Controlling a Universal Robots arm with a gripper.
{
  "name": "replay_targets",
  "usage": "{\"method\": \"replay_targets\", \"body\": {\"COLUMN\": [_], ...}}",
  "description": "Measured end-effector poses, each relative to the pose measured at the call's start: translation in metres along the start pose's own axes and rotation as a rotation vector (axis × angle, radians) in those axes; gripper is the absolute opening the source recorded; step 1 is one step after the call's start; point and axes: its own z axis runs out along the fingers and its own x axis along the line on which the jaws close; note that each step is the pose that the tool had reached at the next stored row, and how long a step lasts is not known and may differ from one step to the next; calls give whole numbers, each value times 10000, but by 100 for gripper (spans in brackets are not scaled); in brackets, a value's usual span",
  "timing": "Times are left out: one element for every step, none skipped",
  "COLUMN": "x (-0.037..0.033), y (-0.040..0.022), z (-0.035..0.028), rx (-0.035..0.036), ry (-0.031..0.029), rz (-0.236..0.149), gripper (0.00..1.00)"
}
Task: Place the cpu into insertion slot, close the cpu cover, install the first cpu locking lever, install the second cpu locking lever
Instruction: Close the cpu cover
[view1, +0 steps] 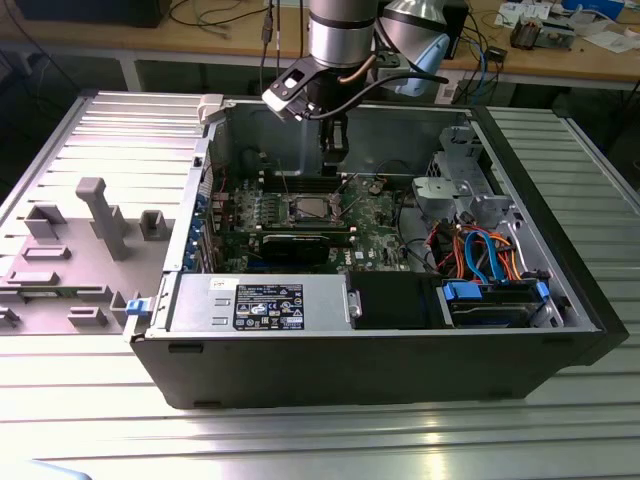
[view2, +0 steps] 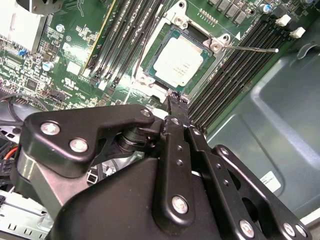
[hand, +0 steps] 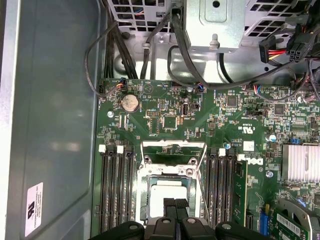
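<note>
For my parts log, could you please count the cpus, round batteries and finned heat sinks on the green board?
cpu: 1
round battery: 1
finned heat sink: 1
Total: 3

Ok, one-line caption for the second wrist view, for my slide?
Shut pincer at the edge of the slot, cpu seated in it, on the green board.
</note>
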Motion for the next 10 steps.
{"method": "replay_targets", "body": {"x": [0, 0, 0, -1, -1, -1, -1, -1, -2, -2], "y": [3, 6, 9, 13, 16, 20, 24, 27, 32, 36], "z": [0, 0, 0, 0, 0, 0, 0, 0, 0, 0], "rx": [0, 0, 0, -1, 0, 0, 0, -1, 0, 0], "ry": [0, 0, 0, 0, 0, 0, -1, 0, 0, 0], "rz": [1, 1, 1, 1, 1, 1, 1, 1, 2, 2], "gripper": [11, 11, 11, 11, 11, 11, 11, 11, 11, 11]}}
